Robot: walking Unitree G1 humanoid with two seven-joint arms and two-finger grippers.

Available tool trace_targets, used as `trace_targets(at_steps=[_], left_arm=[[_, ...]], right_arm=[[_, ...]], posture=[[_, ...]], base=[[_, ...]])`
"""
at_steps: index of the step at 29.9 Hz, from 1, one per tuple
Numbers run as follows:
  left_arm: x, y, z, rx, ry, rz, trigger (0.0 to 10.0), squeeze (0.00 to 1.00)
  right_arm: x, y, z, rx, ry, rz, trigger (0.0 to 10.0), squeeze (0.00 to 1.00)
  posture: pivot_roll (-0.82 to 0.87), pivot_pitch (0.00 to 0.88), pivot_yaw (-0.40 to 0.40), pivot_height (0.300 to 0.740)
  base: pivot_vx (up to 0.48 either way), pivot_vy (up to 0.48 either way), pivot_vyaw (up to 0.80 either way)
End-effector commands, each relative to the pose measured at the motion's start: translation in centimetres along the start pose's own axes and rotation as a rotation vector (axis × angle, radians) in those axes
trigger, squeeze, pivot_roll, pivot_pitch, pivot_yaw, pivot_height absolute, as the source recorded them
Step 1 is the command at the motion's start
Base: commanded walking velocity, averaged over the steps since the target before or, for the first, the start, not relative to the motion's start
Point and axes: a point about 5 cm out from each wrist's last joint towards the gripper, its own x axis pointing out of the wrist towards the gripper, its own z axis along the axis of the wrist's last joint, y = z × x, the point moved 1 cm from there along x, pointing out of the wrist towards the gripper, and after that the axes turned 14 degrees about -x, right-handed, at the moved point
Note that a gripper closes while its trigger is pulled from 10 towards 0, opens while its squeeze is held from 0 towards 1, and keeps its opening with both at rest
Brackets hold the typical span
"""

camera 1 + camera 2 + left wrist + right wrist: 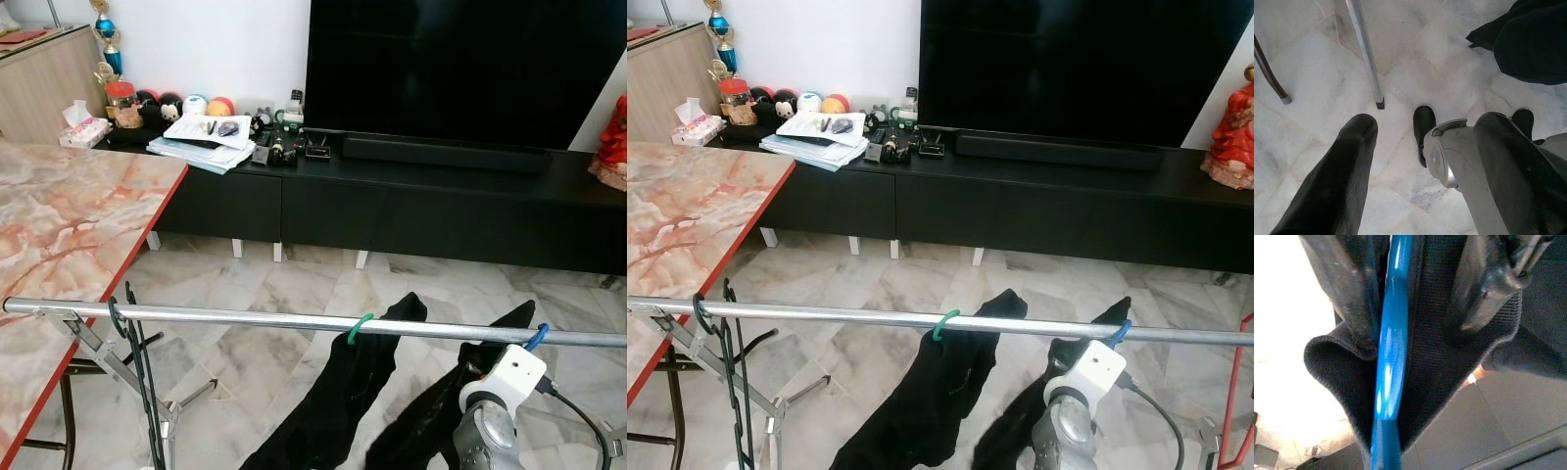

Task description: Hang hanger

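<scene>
A silver rail crosses in front of me. A green hanger hook sits on it near the middle, with a black garment below. Farther right a blue hanger hook rests over the rail and carries a second black garment. My right arm reaches up just below it. In the right wrist view my right gripper is open, with the blue hanger and dark cloth between its fingers, the hanger against one finger. My left gripper hangs open over the floor.
An empty black hanger hangs at the rail's left end above the folding rack legs. A marble table with a red edge stands on the left. A black TV console and TV lie beyond the tiled floor.
</scene>
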Motion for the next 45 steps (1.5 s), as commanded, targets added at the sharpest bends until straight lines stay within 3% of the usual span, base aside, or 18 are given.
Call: trace_targets(at_steps=[1, 24, 31, 36, 45], left_arm=[[0.0, 0.0, -0.3, 0.026, 0.019, -0.005, 10.0, 0.0], [0.0, 0.0, -0.3, 0.027, 0.02, -0.007, 10.0, 0.0], [0.0, 0.0, -0.3, 0.026, 0.02, -0.007, 10.0, 0.0], [0.0, -0.1, -0.3, 0.026, 0.021, -0.01, 10.0, 0.0], [0.0, -0.2, -0.3, 0.025, 0.023, -0.009, 10.0, 0.0]], right_arm=[[0.1, 0.3, 0.0, -0.014, 0.011, 0.013, 0.0, 0.0], [0.1, 0.0, -0.1, -0.066, 0.012, -0.004, 0.0, 0.0], [-0.2, -0.5, 0.5, -0.089, -0.054, -0.024, 0.0, 0.0], [-0.7, -0.8, 0.7, -0.161, -0.1, -0.008, 0.0, 0.0], [-1.5, -0.8, 2.0, -0.183, -0.222, 0.024, 0.0, 0.0]], posture=[[0.17, 0.0, -0.053, 0.74], [0.17, 0.0, -0.055, 0.74], [0.17, 0.0, -0.057, 0.74], [0.16, 0.0, -0.062, 0.74], [0.15, 0.0, -0.058, 0.74]], base=[[0.0, 0.0, 0.0], [0.0, 0.0, 0.0], [0.0, 0.0, 0.0], [0.0, 0.0, 0.0], [0.0, 0.0, 0.0]])
